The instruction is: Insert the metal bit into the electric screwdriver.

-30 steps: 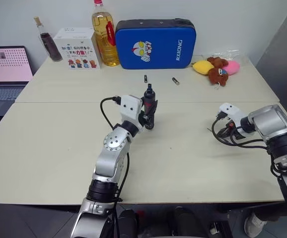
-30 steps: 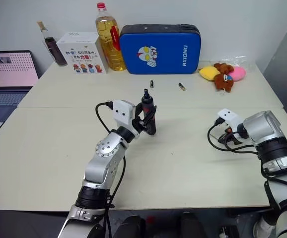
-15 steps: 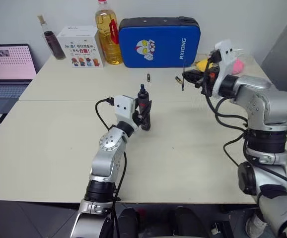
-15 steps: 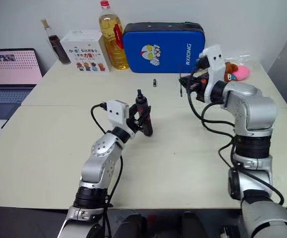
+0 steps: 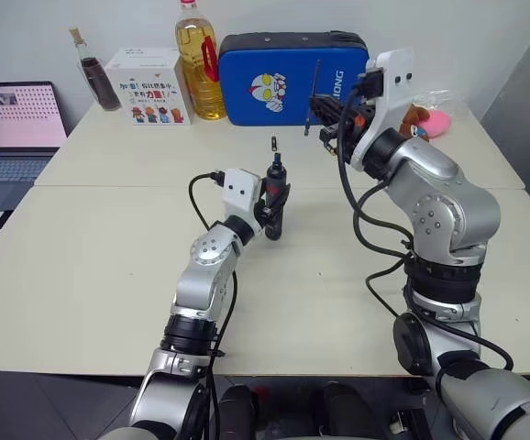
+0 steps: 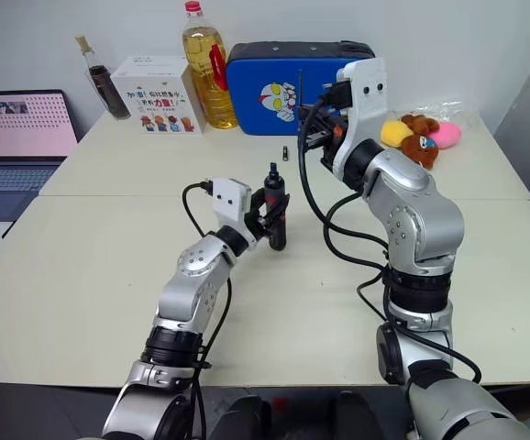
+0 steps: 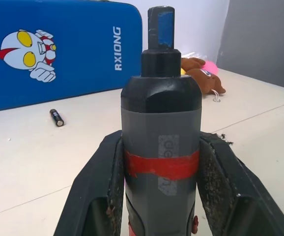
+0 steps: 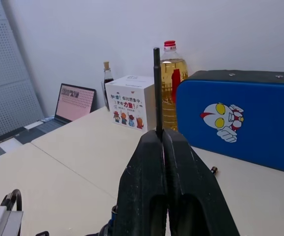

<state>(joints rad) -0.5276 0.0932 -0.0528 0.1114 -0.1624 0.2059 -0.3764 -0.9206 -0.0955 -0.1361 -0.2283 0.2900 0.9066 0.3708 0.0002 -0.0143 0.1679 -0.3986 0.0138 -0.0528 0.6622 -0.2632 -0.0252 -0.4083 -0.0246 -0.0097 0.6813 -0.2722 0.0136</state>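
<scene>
Left eye view: my right tool (image 5: 325, 115) pinches the metal bit (image 5: 315, 92) upright, up-right of the electric screwdriver (image 5: 275, 197) my left tool (image 5: 274, 213) clamps.

The two eye views look from the head, forward and down over a pale table (image 5: 91, 275), taking in both arms and the far wall; the right eye sits slightly aside, so things stand a little further right in its frame. The left wrist view looks level and very close along its fingers (image 7: 99, 196), the screwdriver (image 7: 160, 147) at frame centre, the blue case (image 7: 63, 49) at upper left. The right wrist view looks along its own fingers (image 8: 147, 187) across the table, probably slightly upward, with a laptop (image 8: 74, 102) at middle left. All views share the blue case and the table.
</scene>
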